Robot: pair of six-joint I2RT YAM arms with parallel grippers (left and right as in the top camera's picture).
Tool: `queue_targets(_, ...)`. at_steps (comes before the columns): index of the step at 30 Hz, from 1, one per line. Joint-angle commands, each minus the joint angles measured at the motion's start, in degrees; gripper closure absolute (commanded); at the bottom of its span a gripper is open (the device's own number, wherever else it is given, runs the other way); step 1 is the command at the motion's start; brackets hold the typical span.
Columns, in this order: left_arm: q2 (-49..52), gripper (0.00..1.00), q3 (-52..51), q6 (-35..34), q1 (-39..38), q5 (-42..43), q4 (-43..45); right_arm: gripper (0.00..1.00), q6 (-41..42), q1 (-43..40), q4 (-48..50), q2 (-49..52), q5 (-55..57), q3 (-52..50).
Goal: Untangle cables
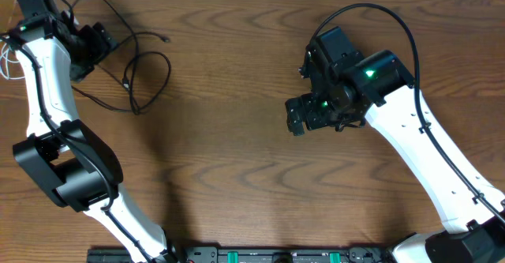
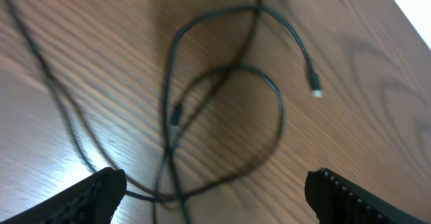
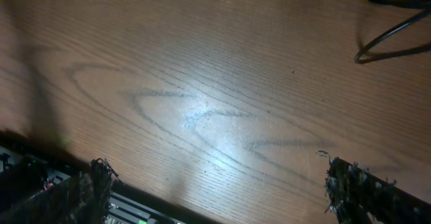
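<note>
Two black cables (image 1: 146, 72) lie in crossing loose loops at the table's far left. In the left wrist view the black cables (image 2: 222, 109) overlap in a loop, and one small plug end (image 2: 315, 89) lies free to the right. My left gripper (image 1: 101, 45) hovers over the loops' left edge. Its jaws (image 2: 215, 197) are open wide, with cable strands on the wood between them and nothing gripped. A thin white cable (image 1: 6, 61) shows at the left table edge. My right gripper (image 1: 297, 117) is open over bare wood mid-table, with nothing between its jaws (image 3: 219, 190).
The right arm's thick black lead (image 1: 394, 18) arcs above it. A dark lead (image 3: 394, 32) curls into the top right of the right wrist view. A black rail (image 1: 260, 255) with green lights runs along the table's front edge.
</note>
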Motion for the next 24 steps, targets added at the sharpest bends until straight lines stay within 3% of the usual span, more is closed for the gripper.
queue_targets(1, 0.52, 0.1, 0.7, 3.06, 0.39, 2.51, -2.34, 0.01, 0.79, 0.28, -0.04, -0.09, 0.0, -0.26)
queue_targets(7, 2.78, 0.11, -1.33, 3.74, 1.38, -14.91, -8.02, 0.01, 0.79, 0.28, -0.04, -0.09, 0.0, -0.26)
queue_targets(11, 3.76, 0.12, -3.1, 3.72, 2.6, -17.18, -8.55, 0.01, 0.79, 0.28, -0.04, -0.09, 0.0, -0.26)
queue_targets(12, 3.67, 0.16, -3.1, 3.72, 2.89, -16.55, -8.59, 0.01, 0.79, 0.28, -0.04, -0.09, 0.0, -0.26)
queue_targets(16, 2.91, 0.19, -2.49, 4.37, 2.99, -5.75, -7.82, 0.01, 0.79, 0.28, -0.04, -0.09, -0.02, -0.26)
queue_targets(21, 2.69, 0.22, -2.14, 13.05, 2.43, 24.46, -5.18, 0.01, 0.79, 0.28, -0.04, -0.09, 0.0, -0.26)
queue_targets(24, 2.69, 0.22, -2.14, 14.8, 0.68, 30.75, -4.11, 0.01, 0.79, 0.28, -0.04, -0.09, 0.0, -0.26)
